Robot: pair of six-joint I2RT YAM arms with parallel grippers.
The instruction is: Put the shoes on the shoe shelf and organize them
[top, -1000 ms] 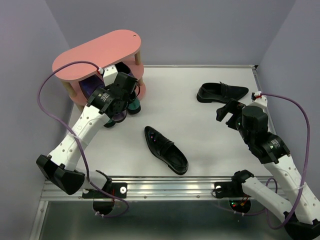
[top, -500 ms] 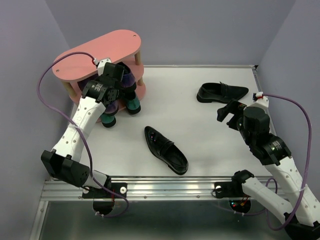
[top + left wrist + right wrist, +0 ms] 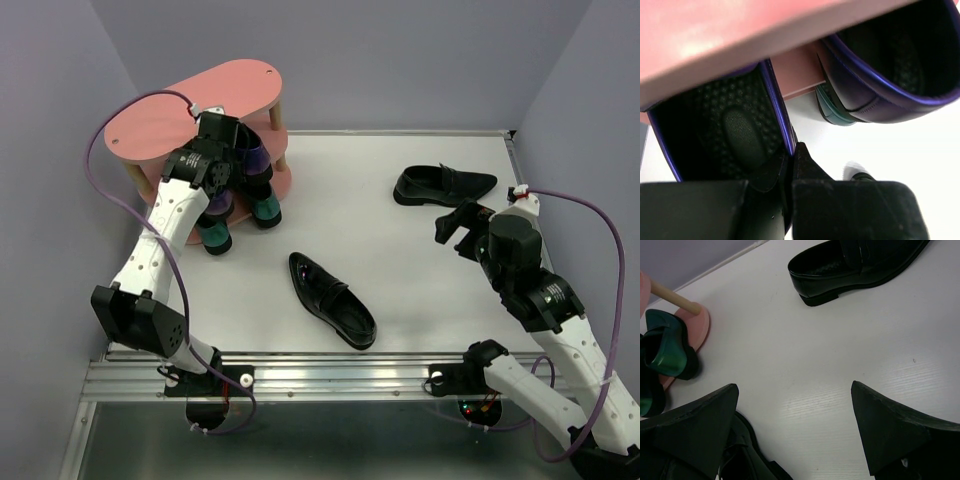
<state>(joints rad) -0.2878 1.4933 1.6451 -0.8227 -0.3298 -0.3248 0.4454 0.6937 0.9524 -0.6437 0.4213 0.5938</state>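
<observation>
Overhead, shoe shelf (image 3: 190, 100) at 10 o'clock; left arm (image 3: 165, 230) hides the grasp. Left wrist view alone shows left gripper (image 3: 792, 155) pinching purple shoe (image 3: 740, 125) by its rim under that shelf. Right gripper (image 3: 794, 387) spread, empty.

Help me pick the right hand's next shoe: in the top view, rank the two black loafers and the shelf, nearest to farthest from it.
1. back loafer, just beyond the right hand
2. centre loafer, to its left, toward the front
3. shelf, back left corner
</observation>
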